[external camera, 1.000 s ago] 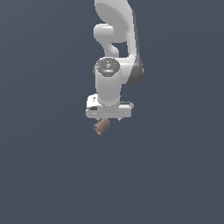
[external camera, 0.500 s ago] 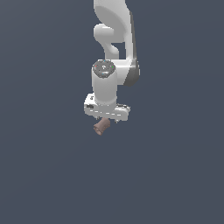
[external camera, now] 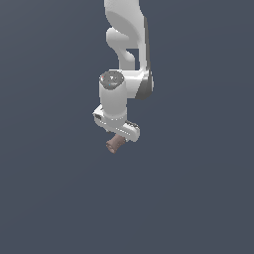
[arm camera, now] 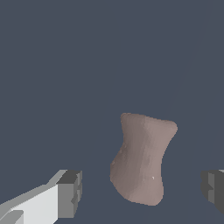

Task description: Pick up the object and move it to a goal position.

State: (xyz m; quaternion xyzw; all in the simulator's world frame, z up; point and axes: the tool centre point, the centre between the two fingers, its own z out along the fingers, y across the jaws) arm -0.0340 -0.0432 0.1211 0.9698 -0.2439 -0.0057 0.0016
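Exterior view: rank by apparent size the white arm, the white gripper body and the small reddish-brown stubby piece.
1. White arm, largest.
2. White gripper body.
3. Reddish-brown stubby piece, smallest, and not much farther from the camera, so the order looks safe.

No text, label, brand, number or sign can be read in either view. The white arm casing (external camera: 121,94) is seen unmarked. The object (arm camera: 142,159) between the gripper's (arm camera: 140,190) fingers (arm camera: 70,192) is seen as plain reddish-brown, with nothing printed on it. The grey finger pads are blank as well, and the dark backdrop is featureless.
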